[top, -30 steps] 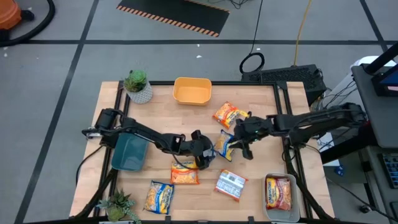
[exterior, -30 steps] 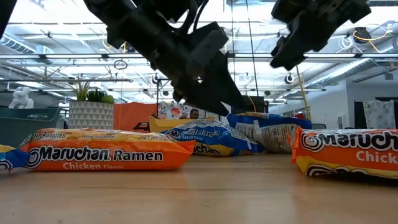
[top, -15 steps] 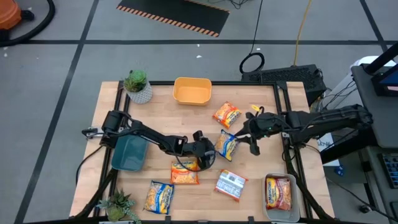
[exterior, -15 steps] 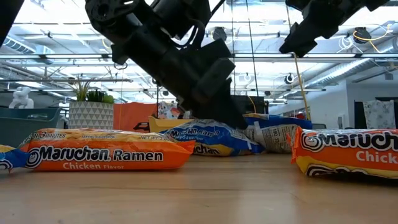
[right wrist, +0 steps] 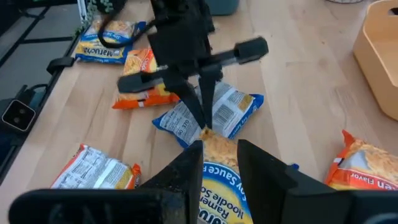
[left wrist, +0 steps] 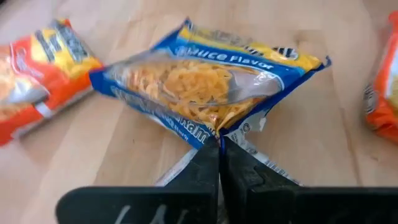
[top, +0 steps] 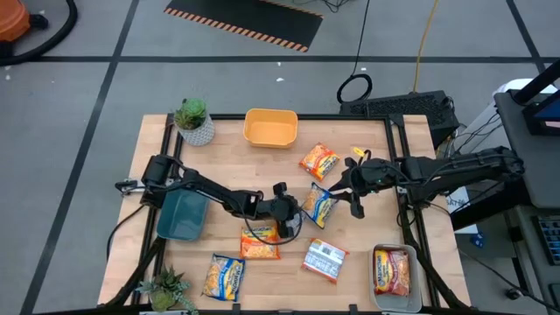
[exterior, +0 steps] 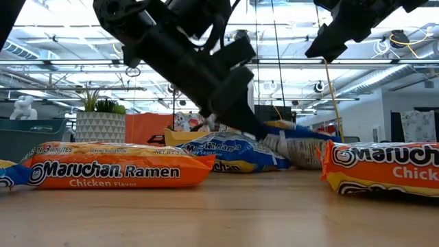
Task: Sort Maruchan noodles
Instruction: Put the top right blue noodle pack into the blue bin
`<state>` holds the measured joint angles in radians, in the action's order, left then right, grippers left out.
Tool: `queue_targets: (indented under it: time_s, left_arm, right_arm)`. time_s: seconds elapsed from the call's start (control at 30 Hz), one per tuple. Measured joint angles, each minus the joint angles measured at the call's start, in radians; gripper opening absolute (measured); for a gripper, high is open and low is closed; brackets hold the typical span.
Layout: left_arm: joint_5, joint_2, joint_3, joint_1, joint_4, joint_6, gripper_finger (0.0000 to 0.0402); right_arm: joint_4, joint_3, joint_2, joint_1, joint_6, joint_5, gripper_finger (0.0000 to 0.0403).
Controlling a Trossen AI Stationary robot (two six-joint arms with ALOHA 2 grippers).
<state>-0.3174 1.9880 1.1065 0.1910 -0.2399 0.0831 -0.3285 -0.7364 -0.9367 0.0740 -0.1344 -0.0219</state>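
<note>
Left wrist view: left pincer [left wrist: 219, 146] pinches blue packet's [left wrist: 205, 81] edge.

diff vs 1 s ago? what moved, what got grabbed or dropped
The left gripper came down onto the blue packets mid-table and shut, pinching the corner of a blue packet. The right gripper drew back from that pile toward its own side, lifted off it. The orange packets, yellow bin and blue bin stayed put.
</note>
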Motion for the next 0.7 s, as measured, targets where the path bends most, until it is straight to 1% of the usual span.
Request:
queue_targets:
  time_s: [0.1,0.23,0.33,0.43,0.57,0.7]
  left_arm:
    - [-0.009,-0.033,0.000,0.003,0.019,-0.023,0.0005]
    - [-0.068,-0.092,0.000,0.007,0.077,-0.041,0.0005]
    - [-0.110,-0.136,0.000,0.009,0.129,-0.054,0.0004]
    - [-0.146,-0.189,-0.001,0.009,0.219,-0.046,0.0004]
    - [-0.193,-0.266,-0.001,0.012,0.327,-0.027,0.0004]
    - [-0.260,-0.351,-0.001,0.032,0.399,0.003,0.0004]
  right_arm:
    - [-0.020,0.000,0.000,0.000,-0.003,0.000,0.0096]
    - [-0.021,0.023,0.000,0.000,-0.014,0.010,0.0096]
    - [-0.018,0.052,0.000,0.000,-0.010,0.057,0.0096]
    - [0.007,0.089,-0.001,-0.003,0.004,0.106,0.0096]
    - [0.060,0.107,0.000,-0.009,0.013,0.103,0.0096]
    - [0.100,0.111,0.000,-0.006,-0.022,0.100,0.0096]
